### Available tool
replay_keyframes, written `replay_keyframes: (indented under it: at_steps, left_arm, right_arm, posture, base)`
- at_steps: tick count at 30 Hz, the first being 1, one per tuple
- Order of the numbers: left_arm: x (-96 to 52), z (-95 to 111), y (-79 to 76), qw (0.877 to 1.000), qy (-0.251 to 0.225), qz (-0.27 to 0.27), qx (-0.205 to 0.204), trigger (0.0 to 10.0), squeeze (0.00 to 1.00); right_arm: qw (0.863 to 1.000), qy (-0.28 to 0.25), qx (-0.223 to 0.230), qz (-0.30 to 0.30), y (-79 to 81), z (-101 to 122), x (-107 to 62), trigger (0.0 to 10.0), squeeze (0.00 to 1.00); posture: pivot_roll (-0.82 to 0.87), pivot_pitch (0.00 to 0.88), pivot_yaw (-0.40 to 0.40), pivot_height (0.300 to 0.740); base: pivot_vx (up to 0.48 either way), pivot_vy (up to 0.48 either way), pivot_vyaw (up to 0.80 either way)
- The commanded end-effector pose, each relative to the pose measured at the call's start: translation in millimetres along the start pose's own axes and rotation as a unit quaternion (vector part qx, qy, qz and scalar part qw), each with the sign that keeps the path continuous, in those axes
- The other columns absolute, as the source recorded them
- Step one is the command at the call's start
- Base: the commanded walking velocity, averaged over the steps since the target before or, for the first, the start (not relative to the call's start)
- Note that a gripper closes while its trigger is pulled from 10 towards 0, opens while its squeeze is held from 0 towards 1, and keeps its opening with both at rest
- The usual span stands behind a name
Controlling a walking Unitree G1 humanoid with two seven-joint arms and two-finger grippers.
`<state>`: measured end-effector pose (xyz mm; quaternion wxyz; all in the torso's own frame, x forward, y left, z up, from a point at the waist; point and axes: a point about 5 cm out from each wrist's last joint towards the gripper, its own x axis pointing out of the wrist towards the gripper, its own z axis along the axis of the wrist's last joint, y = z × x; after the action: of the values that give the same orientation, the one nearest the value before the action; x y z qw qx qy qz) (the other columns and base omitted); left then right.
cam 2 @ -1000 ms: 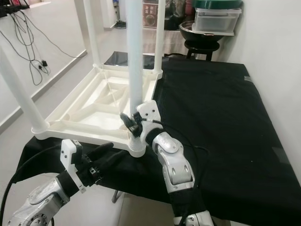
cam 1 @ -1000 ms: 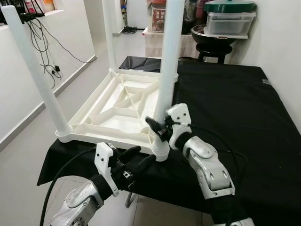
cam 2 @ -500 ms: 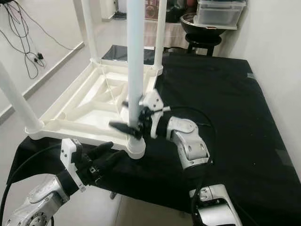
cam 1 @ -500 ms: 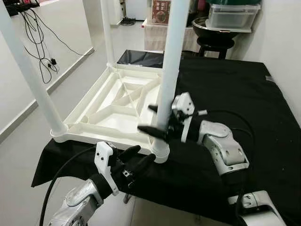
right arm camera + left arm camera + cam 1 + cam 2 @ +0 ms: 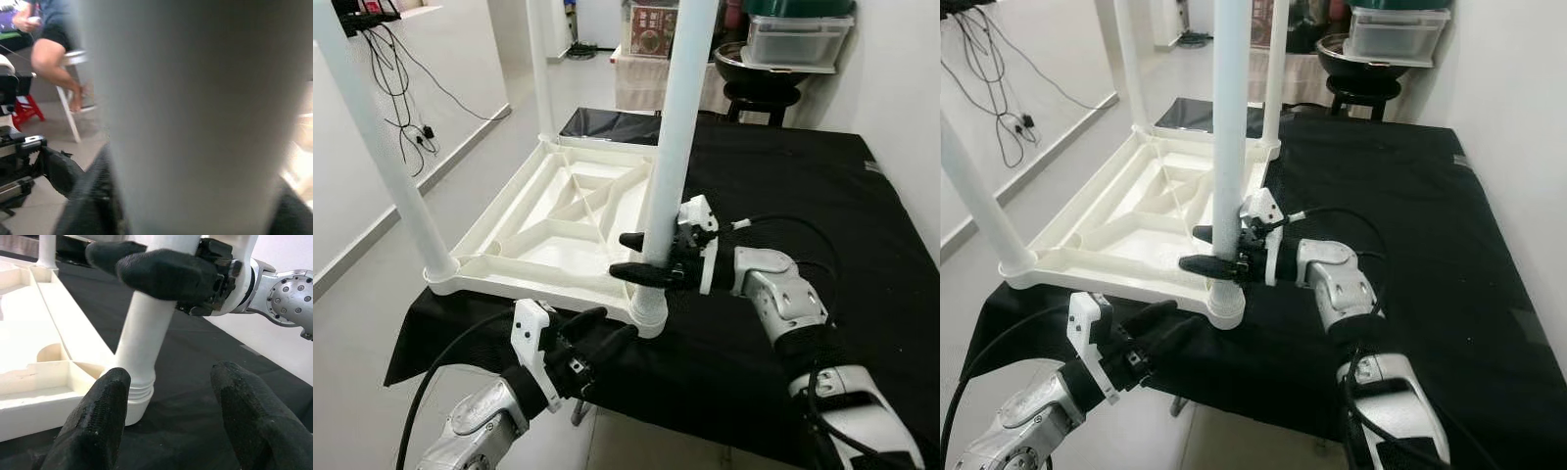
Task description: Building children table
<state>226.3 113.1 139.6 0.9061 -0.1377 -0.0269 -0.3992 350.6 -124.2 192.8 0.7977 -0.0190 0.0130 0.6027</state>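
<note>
1. The right gripper's fingers clamp the near white table leg just above its socket.
2. The left gripper hovers below the corner, fingers apart.
3. The upturned tabletop lies on the black-draped worktop.

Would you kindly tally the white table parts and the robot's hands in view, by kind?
table legs: 4 (near left, near right, far left, far right)
table top: 1
hands: 2 (left hand, right hand)
Total: 7
</note>
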Motion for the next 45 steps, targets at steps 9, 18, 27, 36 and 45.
replay_keyframes:
  at_steps: [9,18,27,36,45]
  left_arm:
    - [-1.0,0.4,-2.7,1.000,0.000,0.000,-0.001,10.0,0.00]
    - [-5.0,4.1,1.1,1.000,-0.001,0.000,-0.001,10.0,0.00]
    - [-3.6,3.4,5.7,1.000,0.003,0.005,0.005,10.0,0.00]
    - [-2.9,3.8,6.5,1.000,0.001,0.010,0.007,10.0,0.00]
    - [-2.1,3.8,5.3,1.000,-0.001,0.014,0.011,10.0,0.00]
  right_arm:
    - [1.000,0.002,-0.016,-0.024,7.6,-11.9,-13.8,0.0,0.00]
    - [0.874,0.001,0.151,-0.461,35.2,-67.2,-7.4,0.0,0.00]
    - [0.920,0.072,-0.005,-0.384,29.5,-51.5,14.1,0.0,0.00]
    - [0.936,0.020,0.033,-0.351,34.2,-35.8,16.5,10.0,1.00]
    - [0.989,-0.033,0.010,-0.142,11.0,-1.3,3.3,10.0,0.00]
  posture:
    - [-0.01,0.047,-0.039,0.740]
    - [-0.03,0.069,-0.022,0.740]
    - [-0.02,0.049,-0.017,0.740]
    - [-0.02,0.044,-0.016,0.740]
    - [0.00,0.043,-0.030,0.740]
  base:
    - [0.000,0.000,0.00]
    - [0.000,0.000,0.00]
    - [0.000,0.000,0.00]
    - [0.000,0.000,0.00]
    - [0.000,0.000,0.00]
